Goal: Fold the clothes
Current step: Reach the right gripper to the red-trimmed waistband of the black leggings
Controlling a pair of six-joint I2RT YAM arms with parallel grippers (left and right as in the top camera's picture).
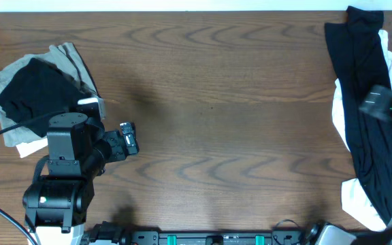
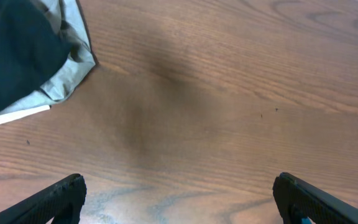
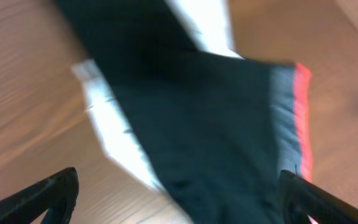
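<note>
Left gripper [image 2: 178,200]: fingers spread wide, holding nothing, poised over the bare wooden table [image 1: 237,136], near the stack [image 1: 36,95] of black, grey and white clothes at the table's left end. Right gripper [image 3: 179,198]: fingers likewise wide apart, gripping nothing, above the black garment [image 1: 363,116] sprawled across a white one [image 3: 112,124] at the far right. The blurred view does not show whether it touches the cloth.

A long black garment [image 1: 361,102] with red-orange trim, white cloth [image 1: 356,196], and a black, grey and white clothes pile [image 1: 33,92] on a brown wood-grain table [image 1: 216,102].
</note>
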